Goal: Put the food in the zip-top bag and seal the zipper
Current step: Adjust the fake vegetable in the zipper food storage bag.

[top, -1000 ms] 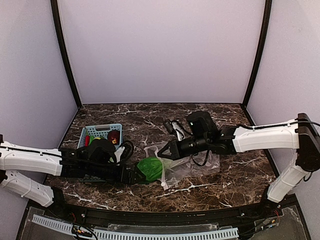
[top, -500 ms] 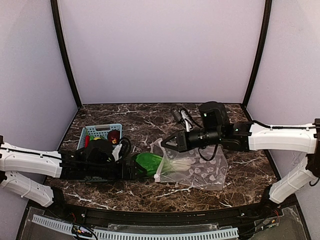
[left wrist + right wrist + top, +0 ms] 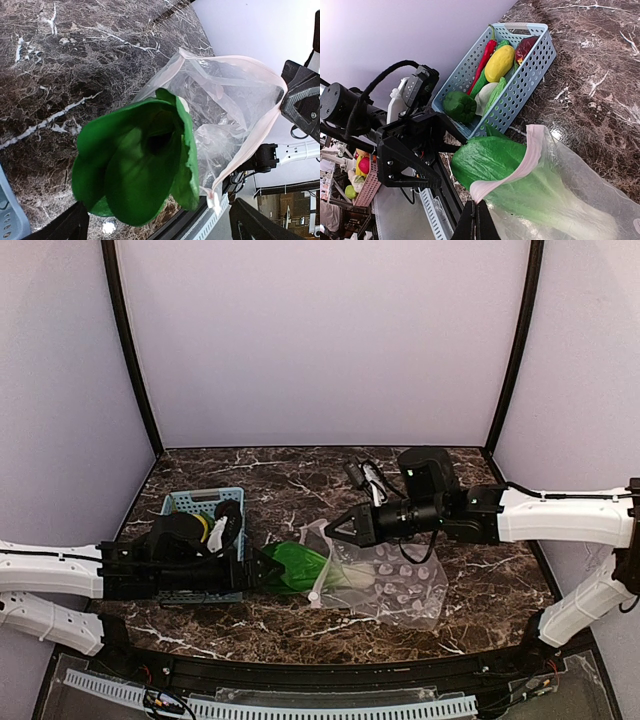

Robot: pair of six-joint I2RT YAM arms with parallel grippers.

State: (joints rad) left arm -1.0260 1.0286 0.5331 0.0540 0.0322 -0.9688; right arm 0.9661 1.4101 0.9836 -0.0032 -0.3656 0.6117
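Light blue plastic basket (image 3: 520, 85), far left on the marble table (image 3: 480, 590): it holds the food not yet bagged, including the red chilli (image 3: 485, 55), the yellow oval piece (image 3: 499, 62), the dark red fruit (image 3: 527, 47) and a white piece (image 3: 482, 97).

Left gripper (image 3: 262, 570): it sits just right of the basket, low over the table, with the jaws spread wide and nothing held. The wrist view does not settle whether a finger touches the leaf tips; they appear just apart.

Green leafy bunch (image 3: 140, 170): it lies across the mouth of the zip-top bag (image 3: 400, 580). The pale stalk end is inside the clear film; the broad leaf end projects out to the left, towards the left gripper.

Zipper (image 3: 250, 145): the upper strip is lifted off the table, so the mouth gapes.

Right gripper (image 3: 477, 212): the jaws are pressed together, pinching the upper zipper strip and holding the mouth up. The bag body lies flat on the table beyond it.

Procedure for the step in hand, as judged from this position:
1. Hold the pinch on the strip and keep the mouth raised and wide.
2. Seat the bunch fully, by pushing on the leaf end along the bag's length or by drawing the mouth leftward over it.
3. Keep leaf material off the seal line; a trapped leaf would likely block closure.
4. Avoid pulling hard on the strip, since the light bag could slide.
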